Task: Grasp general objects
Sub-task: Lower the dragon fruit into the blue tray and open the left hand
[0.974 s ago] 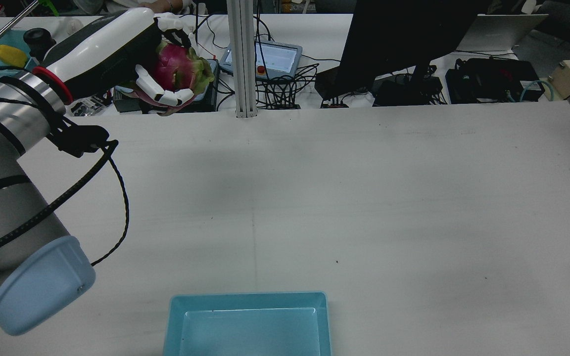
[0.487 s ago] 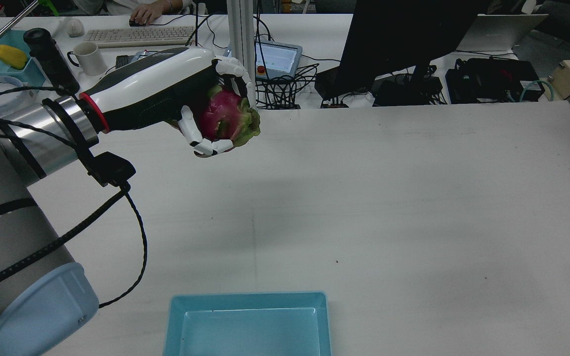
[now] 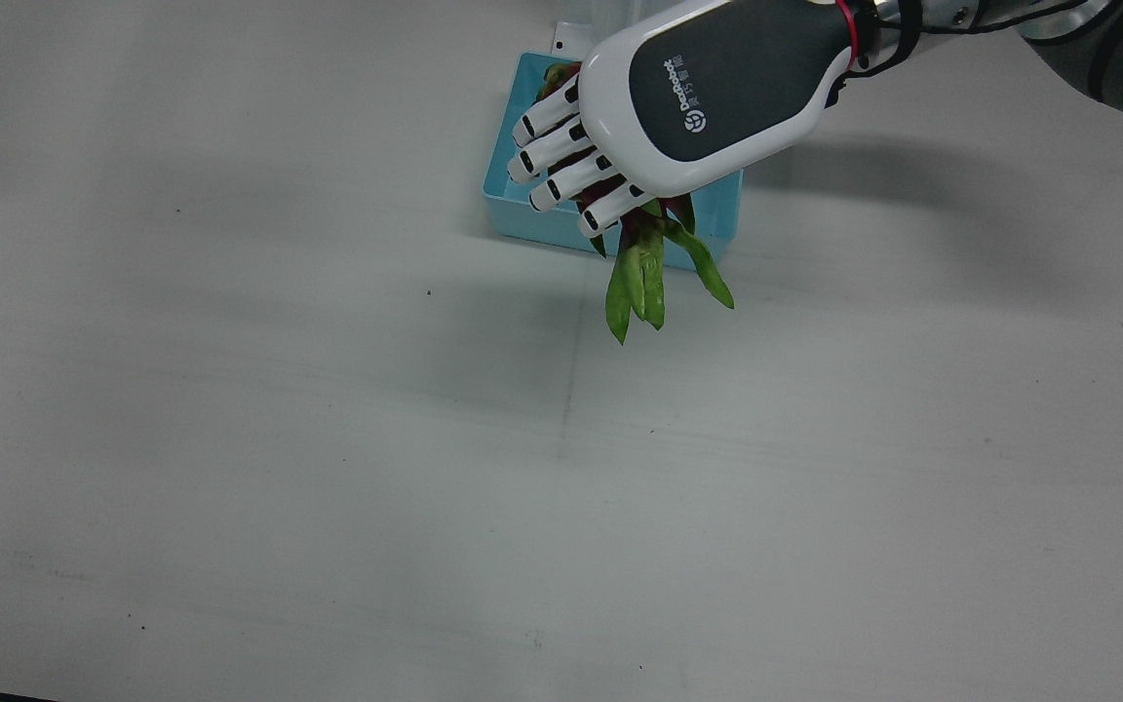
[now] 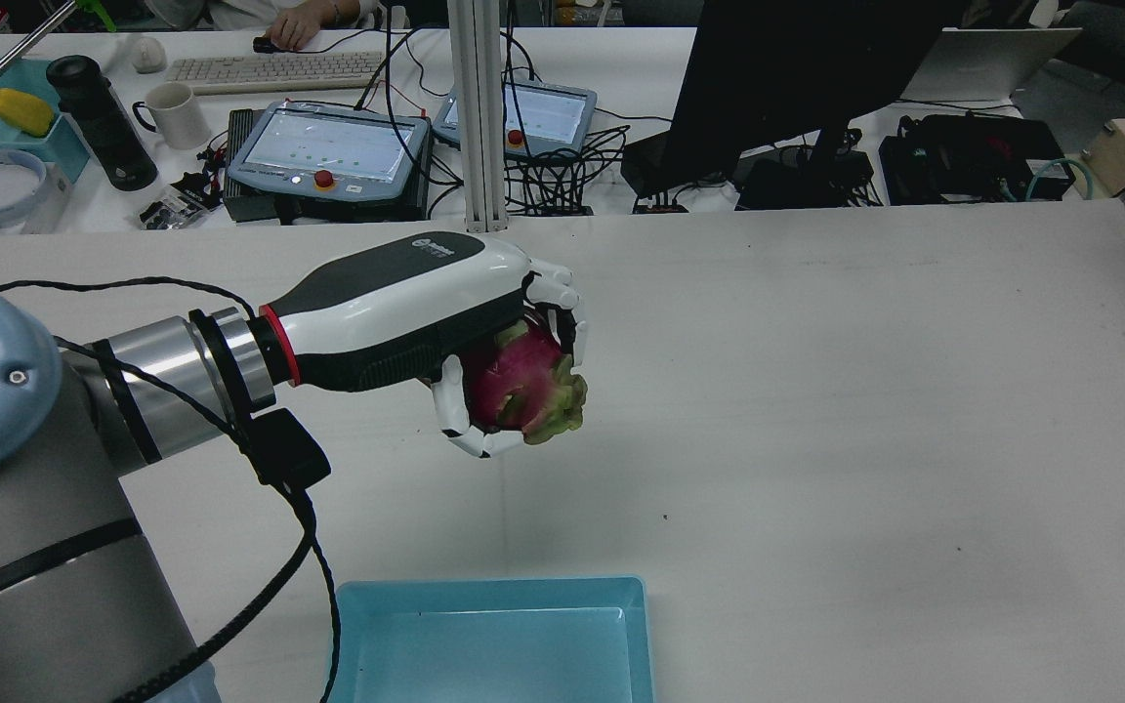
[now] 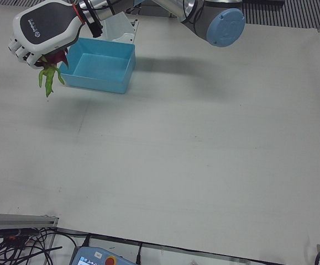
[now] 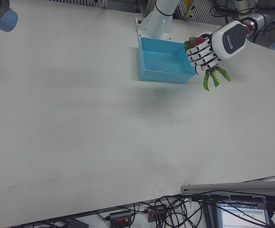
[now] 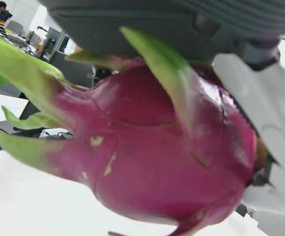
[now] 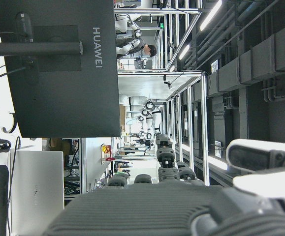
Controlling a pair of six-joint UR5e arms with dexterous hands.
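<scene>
Magenta dragon fruit (image 4: 520, 388) with waxy green scales, clasped in the glossy white-and-black left hand (image 4: 484, 342) above the matte white tabletop (image 4: 816, 410).
Its pointed leaves (image 3: 654, 273) hung below the fingers (image 3: 561, 146), beside the shallow light-blue plastic tray (image 4: 494, 640) at the tabletop's robot-side edge; the right hand was open and empty.

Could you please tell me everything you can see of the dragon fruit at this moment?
The dragon fruit has a magenta, smooth-looking skin with green-tipped scales and a cluster of long green leaves pointing away from the robot's base in the front view. The left hand holds it from above, fingers wrapped around its body, clear above the white table. It hangs in front of the blue bin, not inside it. Only the hand touches it.
</scene>
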